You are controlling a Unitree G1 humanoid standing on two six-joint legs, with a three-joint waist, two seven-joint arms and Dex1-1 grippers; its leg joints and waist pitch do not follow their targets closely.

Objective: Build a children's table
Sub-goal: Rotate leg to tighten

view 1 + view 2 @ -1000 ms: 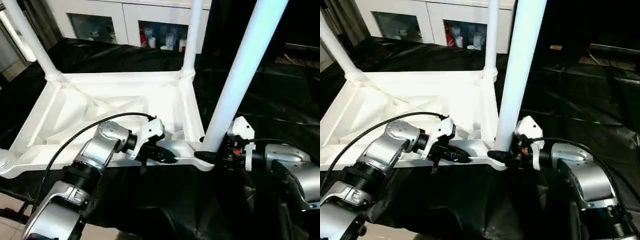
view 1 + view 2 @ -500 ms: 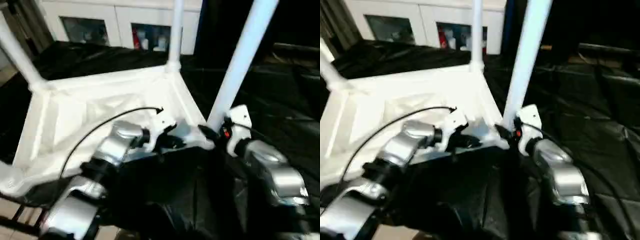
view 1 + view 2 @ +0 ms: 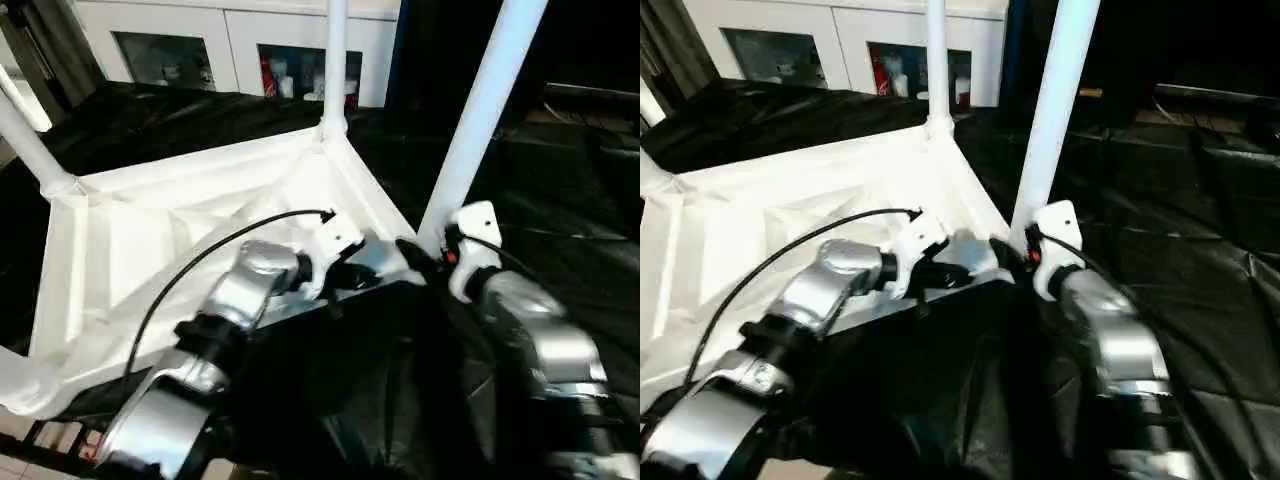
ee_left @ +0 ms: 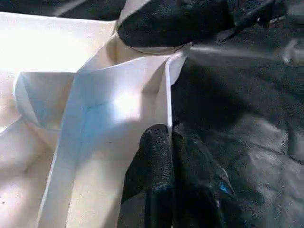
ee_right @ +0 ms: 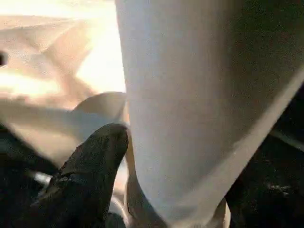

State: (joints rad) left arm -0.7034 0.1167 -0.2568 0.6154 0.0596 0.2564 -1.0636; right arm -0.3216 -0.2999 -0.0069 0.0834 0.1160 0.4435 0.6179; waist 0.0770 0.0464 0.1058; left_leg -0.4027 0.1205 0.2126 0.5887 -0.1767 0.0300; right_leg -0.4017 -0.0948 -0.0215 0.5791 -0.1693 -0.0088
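Pinching the thin near rim of the upturned tabletop (image 3: 200,215), the left hand (image 4: 170,142) has its two black fingers (image 4: 152,156) pressed together on the white edge, just beside the near right corner socket. At that corner the right hand (image 3: 425,262) sits low at the foot of the near leg (image 3: 485,105); one black finger (image 5: 90,166) lies against the tube's side, the tube between its fingers, though I cannot tell how firmly it is grasped. That leg rises upright from its socket. Farther off, another leg (image 3: 335,60) stands in the far corner and a third (image 3: 25,135) leans up on the left. All of it rests ribbed side up on the black-draped desk (image 3: 570,200), with white cabinets (image 3: 230,40) behind.
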